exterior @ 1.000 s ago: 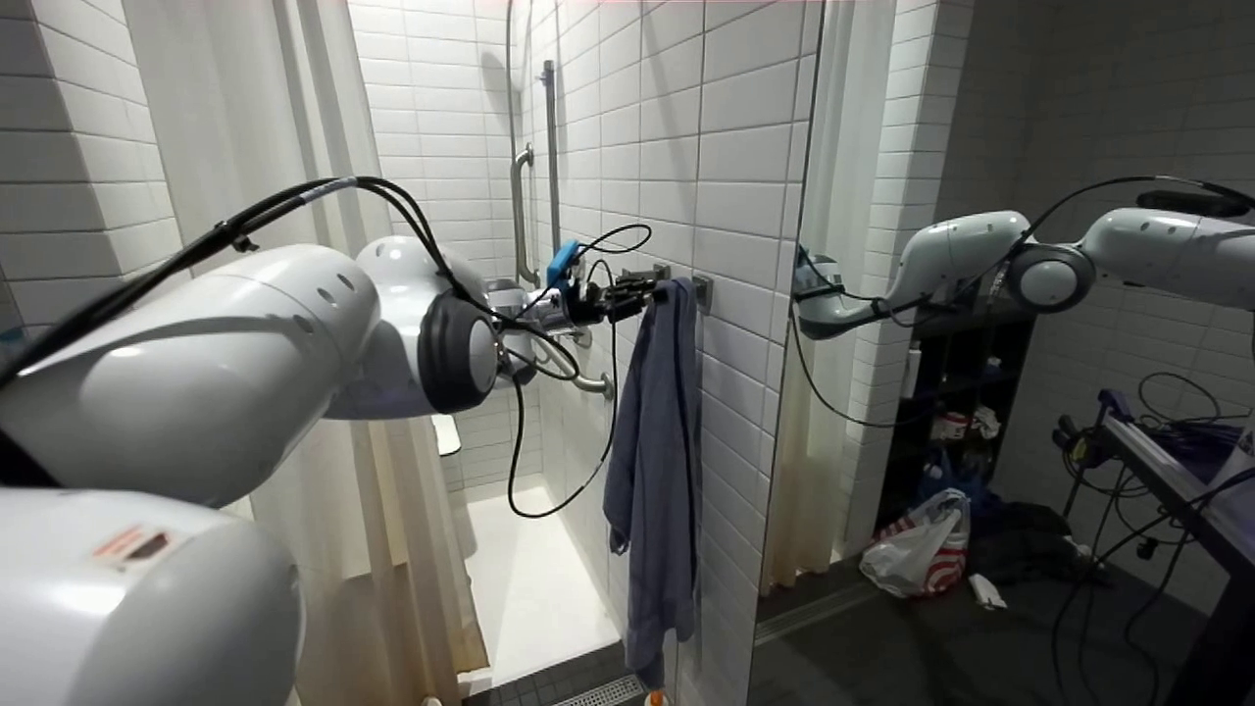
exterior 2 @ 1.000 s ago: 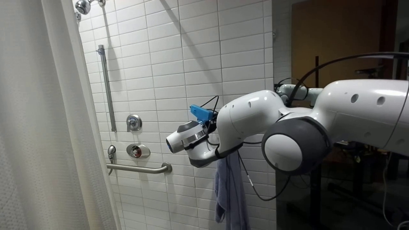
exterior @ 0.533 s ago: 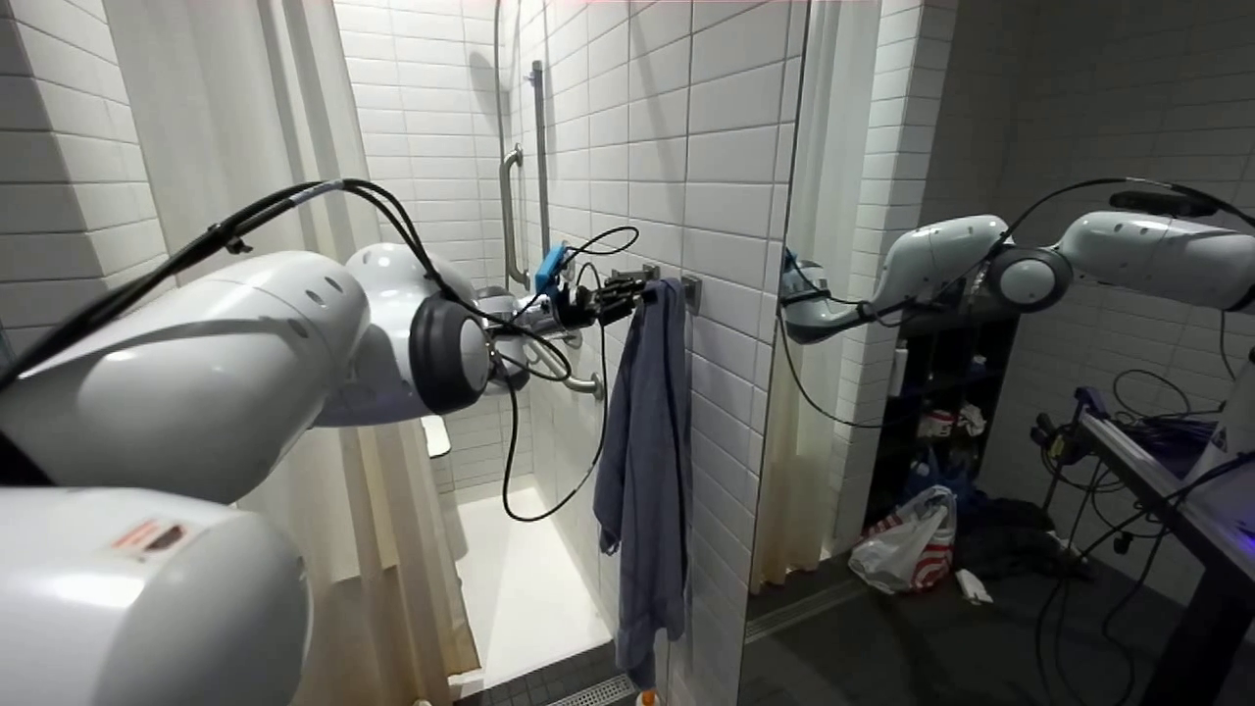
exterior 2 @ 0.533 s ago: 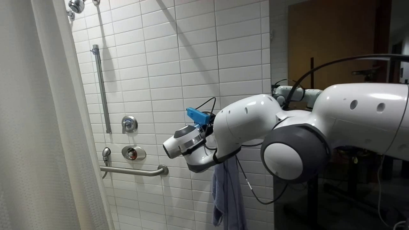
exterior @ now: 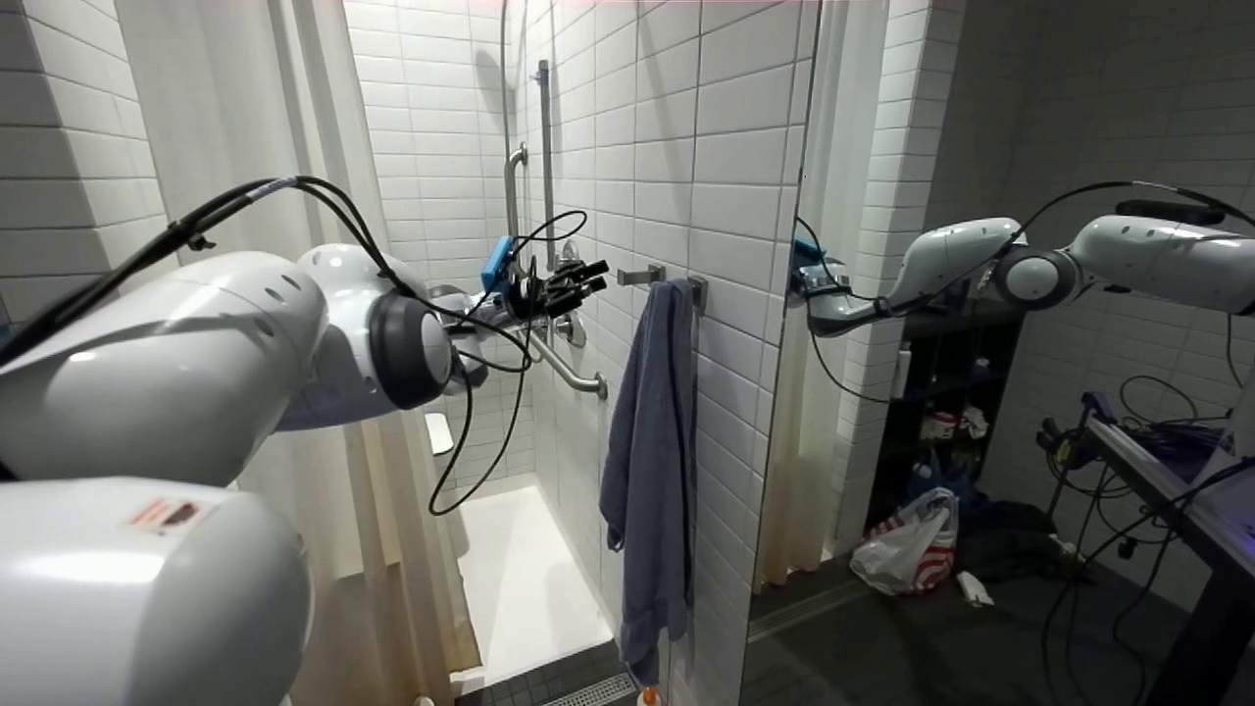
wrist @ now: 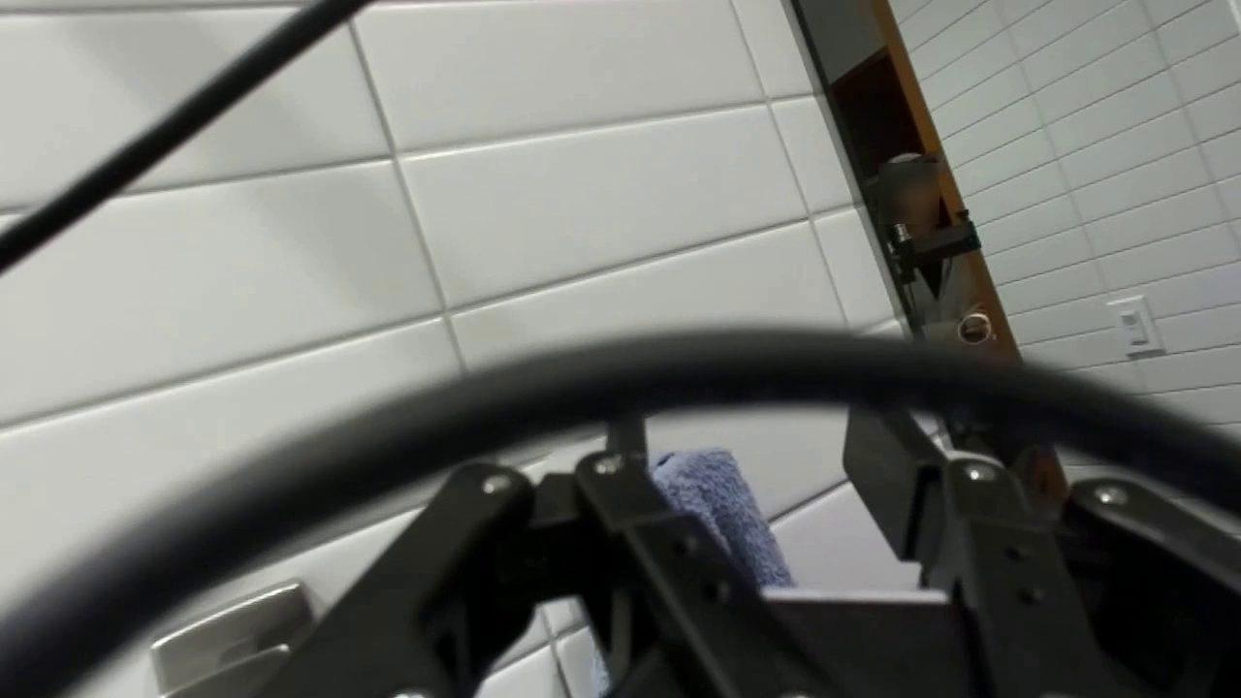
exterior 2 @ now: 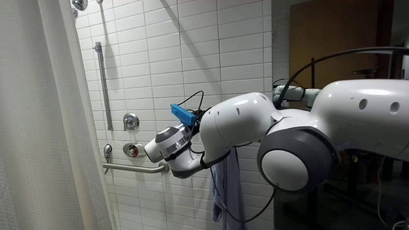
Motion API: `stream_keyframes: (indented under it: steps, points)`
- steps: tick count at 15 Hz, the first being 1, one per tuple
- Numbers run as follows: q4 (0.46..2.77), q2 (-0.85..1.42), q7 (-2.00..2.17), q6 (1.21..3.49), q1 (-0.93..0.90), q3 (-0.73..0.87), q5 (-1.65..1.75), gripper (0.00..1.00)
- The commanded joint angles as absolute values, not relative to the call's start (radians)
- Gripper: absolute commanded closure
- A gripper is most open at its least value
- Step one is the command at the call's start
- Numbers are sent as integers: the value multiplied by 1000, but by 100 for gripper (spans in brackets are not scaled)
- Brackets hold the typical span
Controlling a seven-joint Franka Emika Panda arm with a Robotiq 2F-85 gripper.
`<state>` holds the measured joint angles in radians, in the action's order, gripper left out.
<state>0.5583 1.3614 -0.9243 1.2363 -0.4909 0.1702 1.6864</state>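
1. The pincer (wrist: 751,456) stood open in the wrist view, its fingers (wrist: 999,543) well parted and nothing gripped between them.
2. The blue-grey towel (exterior: 652,461) hung against the tiled wall (exterior: 740,157), right of centre in an exterior view, its top gathered by a hook plate (exterior: 699,292). In the wrist view its upper fold showed below centre, beyond the gap between the fingers.
3. The step in hand looked like free positioning: the pincer hovered near the middle of the frame in that exterior view, to the left of the towel and apart from it.
4. Any contact with the towel would, as I judged it, have called for a shift toward the right of that frame, the fingers kept parted around the gathered fold.
5. A second hook (exterior: 639,276) jutted out between pincer and towel in that frame and could have caught a finger. A black cable (wrist: 679,373) arched across the middle of the wrist view, covering part of the scene.
6. A shower curtain (exterior 2: 48,111) filled the left of an exterior view; a grab bar (exterior 2: 134,168) and a shower valve (exterior 2: 131,121) sat to its right. A mirror (exterior: 1079,108) reflected the arm (exterior: 147,373).
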Motion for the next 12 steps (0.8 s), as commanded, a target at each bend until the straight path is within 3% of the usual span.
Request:
stream_keyframes:
  steps: [1, 12]
  points:
    - [566, 1358, -919, 1238, -487, 182, 1677, 43]
    - [565, 1358, -915, 1239, -478, 185, 1677, 43]
